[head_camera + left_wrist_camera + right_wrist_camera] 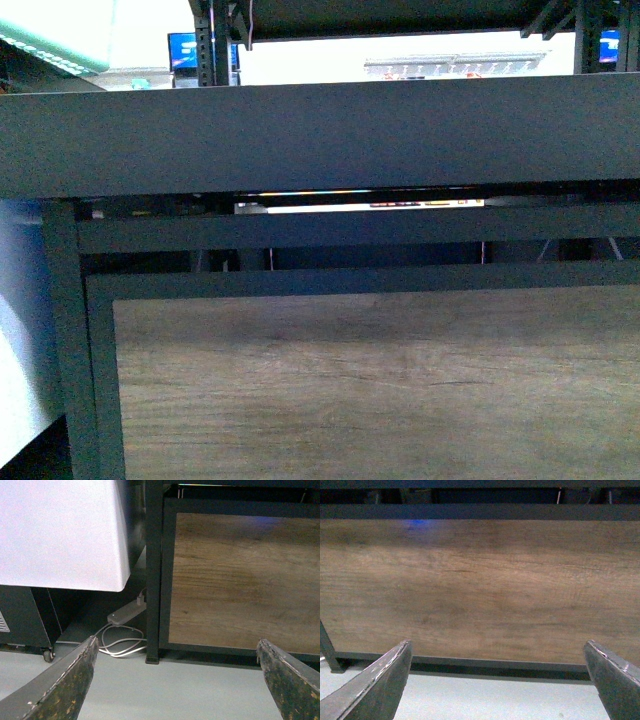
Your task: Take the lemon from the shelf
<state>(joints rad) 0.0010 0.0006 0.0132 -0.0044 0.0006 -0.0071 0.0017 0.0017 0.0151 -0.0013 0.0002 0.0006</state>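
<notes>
Lemon unseen; left end effector [176, 645] and right end effector [497, 645] gape empty, low before the shelf [300, 135]; likely still the approach step, needing a lift.

Matt black painted metal, smooth and even, on the shelf [320, 135] deck edge and uprights. Brown wood-grain lower panel [380, 390], matt, with fine dark streaks. Dull, worn dark coating, flecked and chipped pale along the edges, on the left gripper [176, 642] fingers [62, 692]; smoother dark grey with scraped pale edges on the right gripper [497, 645] fingers [375, 690]. Smooth pale-grey floor [150, 690], slight sheen. White plastic-looking cable [120, 647].
</notes>
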